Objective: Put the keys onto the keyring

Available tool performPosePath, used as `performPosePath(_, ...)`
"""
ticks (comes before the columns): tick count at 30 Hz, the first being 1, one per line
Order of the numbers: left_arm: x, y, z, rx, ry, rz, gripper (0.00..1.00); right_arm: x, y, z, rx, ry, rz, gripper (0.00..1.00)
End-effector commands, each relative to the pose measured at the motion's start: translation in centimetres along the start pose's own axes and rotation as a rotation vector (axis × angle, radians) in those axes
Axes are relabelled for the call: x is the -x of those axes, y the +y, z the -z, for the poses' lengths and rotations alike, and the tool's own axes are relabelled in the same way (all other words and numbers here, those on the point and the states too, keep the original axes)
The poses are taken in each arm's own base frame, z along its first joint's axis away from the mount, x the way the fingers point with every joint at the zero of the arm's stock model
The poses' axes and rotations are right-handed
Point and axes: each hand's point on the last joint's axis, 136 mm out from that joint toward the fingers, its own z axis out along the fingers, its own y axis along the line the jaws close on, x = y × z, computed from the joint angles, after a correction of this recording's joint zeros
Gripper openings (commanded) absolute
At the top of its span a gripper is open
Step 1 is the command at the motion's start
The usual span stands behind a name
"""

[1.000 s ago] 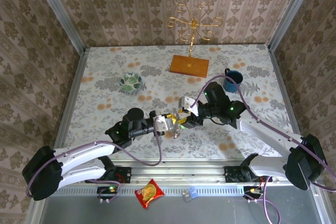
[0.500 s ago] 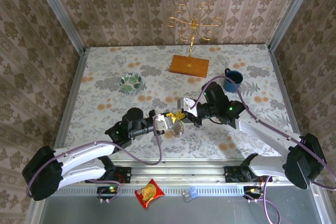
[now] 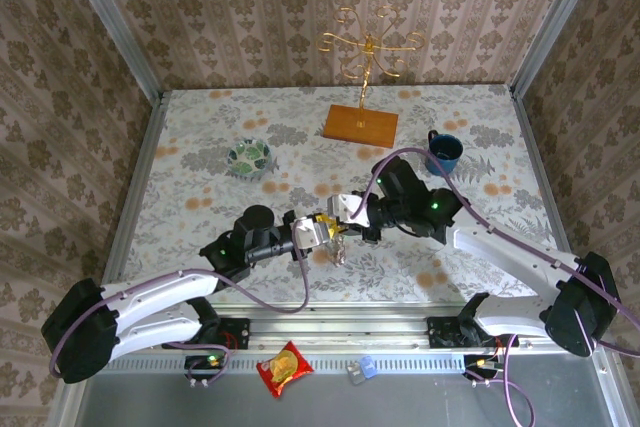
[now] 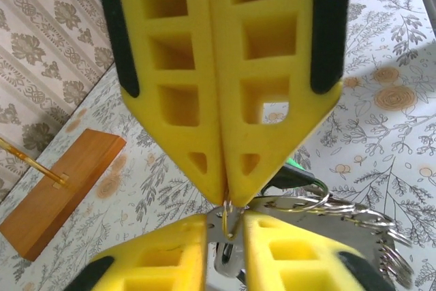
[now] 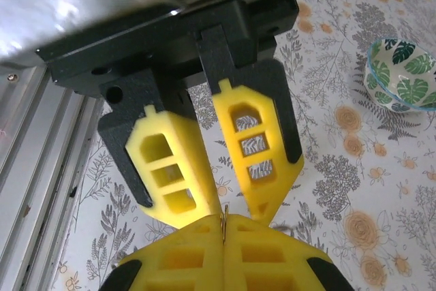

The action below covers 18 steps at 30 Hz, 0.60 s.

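Note:
Both grippers meet tip to tip above the table's middle. My right gripper (image 3: 346, 220) (image 5: 225, 221) is shut on the keyring's small metal ring (image 4: 229, 217) (image 5: 224, 215), whose thin edge pokes out between its pads. My left gripper (image 3: 322, 230) (image 4: 226, 228) is open a little. Its fingers (image 5: 255, 161) stand apart on either side of that ring and a flat metal piece. Just behind lie a key with a green head (image 4: 303, 170) and several linked metal rings (image 4: 381, 236). The bunch (image 3: 340, 252) dangles below the grippers. The other keys and the strap I cannot make out.
A patterned bowl (image 3: 249, 157) (image 5: 402, 76) sits at the back left. The gold wire stand on its wooden base (image 3: 360, 125) (image 4: 54, 195) stands at the back centre, a blue mug (image 3: 443, 152) to its right. A red snack packet (image 3: 285, 368) lies below the front rail.
My right gripper has closed on the small ring and shifted slightly left. My left gripper's jaws, shut before, have parted a little. The bunch now hangs lower beneath the tips.

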Motion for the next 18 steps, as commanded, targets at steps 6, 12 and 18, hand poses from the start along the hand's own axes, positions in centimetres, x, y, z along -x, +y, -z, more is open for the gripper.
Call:
performPosePath(6,2.7,1.3,0.4,0.023,-0.073,-0.020,0.05,0.9,0.9,-0.4,0.061,0.058,0.033,0.00)
performPosePath(12,3.4,1.9,1.0,0.052,-0.130,0.021,0.00,0.5,0.3,0.1,0.026,0.032,-0.041,0.23)
performPosePath(18,2.9,1.6,1.3,0.052,-0.151,0.050,0.00,-0.6,-0.5,1.6,-0.037,0.005,-0.113,0.42)
